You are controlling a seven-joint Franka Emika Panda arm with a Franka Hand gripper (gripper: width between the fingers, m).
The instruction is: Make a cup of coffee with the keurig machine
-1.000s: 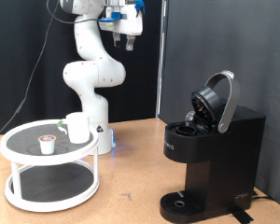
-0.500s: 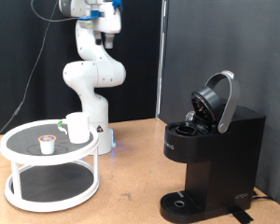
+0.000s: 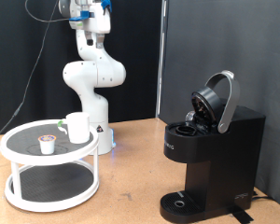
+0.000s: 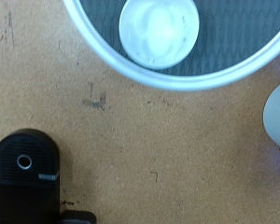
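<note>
Nearest to the camera, at the exterior view's right, stands the keurig machine (image 3: 213, 149), black, with its lid raised and the drip tray at its base free. At the exterior view's left is a white two-level round stand (image 3: 50, 166). On its upper level the cup (image 3: 77, 127) stands upright, and a small brown-topped coffee pod (image 3: 48, 143) is near it, not touching. Farther back the white arm rises, and the gripper (image 3: 91, 37) hangs high near the top of the exterior view. In the last second it has swung from a place more to the right toward the left, so now it is beside the stand; the wrist view looks down mostly at the bare table, with the cup (image 4: 159, 31) at its top edge. I judge that it goes for the cup or the pod, nothing is taken yet. The fingers are spread
</note>
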